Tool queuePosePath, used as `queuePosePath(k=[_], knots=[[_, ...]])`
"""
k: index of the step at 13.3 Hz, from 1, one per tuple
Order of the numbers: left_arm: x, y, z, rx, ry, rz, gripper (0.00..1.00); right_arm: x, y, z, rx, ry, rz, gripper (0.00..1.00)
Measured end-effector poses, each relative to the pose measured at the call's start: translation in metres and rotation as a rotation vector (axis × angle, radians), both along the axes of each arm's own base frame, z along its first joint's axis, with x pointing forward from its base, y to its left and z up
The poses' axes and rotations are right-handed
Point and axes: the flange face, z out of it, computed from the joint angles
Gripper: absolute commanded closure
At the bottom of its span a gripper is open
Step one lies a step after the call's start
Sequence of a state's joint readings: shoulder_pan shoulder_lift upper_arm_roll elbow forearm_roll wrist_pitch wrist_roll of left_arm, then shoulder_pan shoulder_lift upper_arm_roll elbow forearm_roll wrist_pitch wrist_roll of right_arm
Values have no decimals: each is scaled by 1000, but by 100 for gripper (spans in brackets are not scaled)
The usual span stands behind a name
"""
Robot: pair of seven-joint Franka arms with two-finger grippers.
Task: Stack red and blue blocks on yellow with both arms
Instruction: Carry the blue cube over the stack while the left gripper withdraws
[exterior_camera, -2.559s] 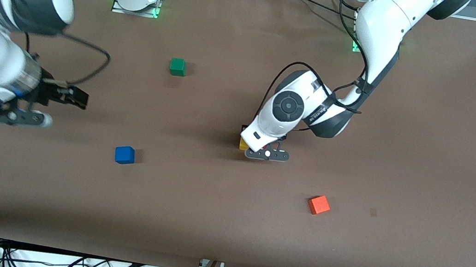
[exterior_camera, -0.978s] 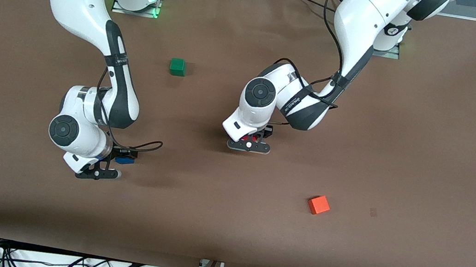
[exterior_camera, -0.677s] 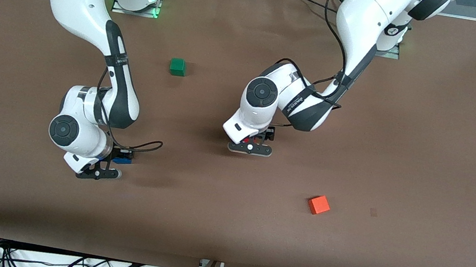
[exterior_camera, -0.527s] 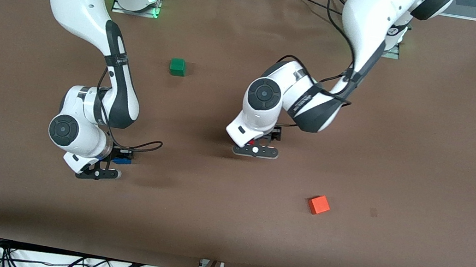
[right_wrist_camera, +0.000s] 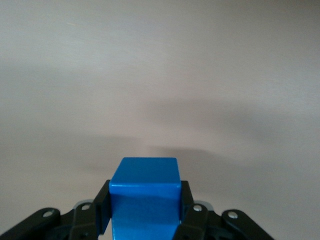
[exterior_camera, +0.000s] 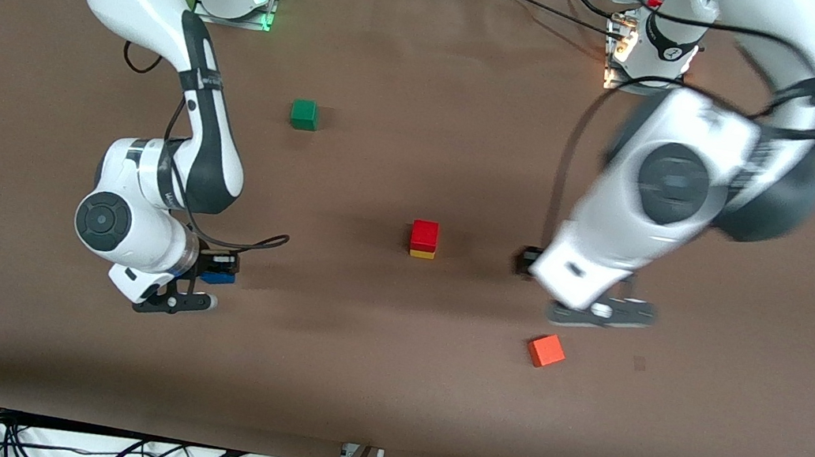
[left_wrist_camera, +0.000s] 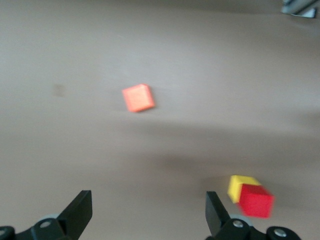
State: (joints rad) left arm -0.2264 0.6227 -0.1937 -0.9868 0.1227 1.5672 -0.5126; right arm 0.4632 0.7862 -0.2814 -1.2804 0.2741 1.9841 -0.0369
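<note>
On yellow cube: red block | left gripper spread, apparently empty | right gripper pinching blue block

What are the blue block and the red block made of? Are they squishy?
Blue block: looks like painted wood or hard plastic, matte, sharp-edged; the right gripper's fingers leave no dent. Red block: same dull, crisp look, sitting flat on the yellow block. Probably hard, not squishy.
</note>
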Motion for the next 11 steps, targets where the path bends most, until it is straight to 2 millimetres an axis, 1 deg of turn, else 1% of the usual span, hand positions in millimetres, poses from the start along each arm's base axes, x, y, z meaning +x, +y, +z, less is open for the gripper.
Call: queuePosePath(k=[1,2,3,5,6,7,8,9,10,11], knots=[[7,36,13,-1,-8,-1,0,-3,24,15,6,0,-11,60],[14,72,23,-4,-20,7,0,-9,54,31,12,-6,-25,60],[18,104,32,-5,-32,24,0,-19,88,41,15,-10,-39,60],[22,170,51,-7,-58,62,0,-51,160,50,17,-15,-76,60],[21,196,62,-6,-71,60,0,-69,196,55,20,-21,-104,60],[17,214,72,-4,-81,56,0,-87,227,61,26,-28,-130,60],[12,227,82,0,-81,58,0,-104,255,65,31,-34,-145,60],[7,238,88,3,-75,71,0,-121,278,68,34,-36,-152,60],[5,250,92,4,-71,86,0,-135,296,69,35,-36,-159,58],[3,265,93,2,-67,99,0,-147,310,70,34,-35,-167,58]])
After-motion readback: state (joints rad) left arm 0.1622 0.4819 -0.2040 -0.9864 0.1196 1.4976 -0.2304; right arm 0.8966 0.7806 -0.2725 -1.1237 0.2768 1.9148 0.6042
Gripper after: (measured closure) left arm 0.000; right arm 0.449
